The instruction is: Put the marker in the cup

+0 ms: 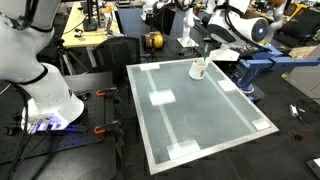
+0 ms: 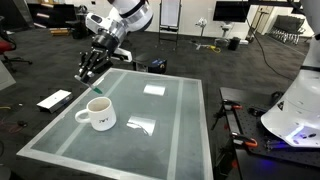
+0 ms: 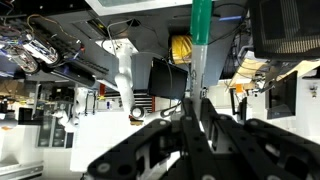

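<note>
Lab floor with dark carpet and desks and monitors behind, and a frosted glass-top table [image 2: 175,135] with white tape patches in the middle. The cup [image 2: 98,113] stands upright on the table near one edge, its handle sticking out sideways. In an exterior view it sits at the table's far edge [image 1: 198,69]. The gripper [image 2: 92,72] hangs above the cup, clear of it, pinched onto the marker [image 2: 100,90]. The marker points down out of the fingertips with the teal end lowest, its tip just above the cup rim and not touching as far as that view shows. Can't tell if it's lined up over the opening or slightly off to the side. In the wrist view the marker [image 3: 201,25] runs straight out between the two dark fingers [image 3: 175,128], whitish section at the grip and teal end farthest from the camera. The jaws are nearly closed, with only the marker between them. The white robot base [image 2: 295,110] stands beside the table, well apart from the cup.
</note>
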Controlling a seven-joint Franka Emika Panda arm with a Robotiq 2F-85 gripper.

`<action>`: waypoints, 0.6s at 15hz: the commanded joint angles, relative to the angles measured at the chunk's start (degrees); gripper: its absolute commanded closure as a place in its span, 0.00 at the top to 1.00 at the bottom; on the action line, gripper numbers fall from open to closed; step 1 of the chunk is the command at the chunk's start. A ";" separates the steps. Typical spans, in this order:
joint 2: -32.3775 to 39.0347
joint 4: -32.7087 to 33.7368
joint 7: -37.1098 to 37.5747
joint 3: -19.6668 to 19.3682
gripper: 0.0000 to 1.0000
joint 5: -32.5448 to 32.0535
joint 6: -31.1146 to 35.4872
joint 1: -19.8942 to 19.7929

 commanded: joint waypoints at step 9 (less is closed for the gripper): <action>6.13 6.49 -2.61 -2.62 0.03 2.39 -2.59 3.63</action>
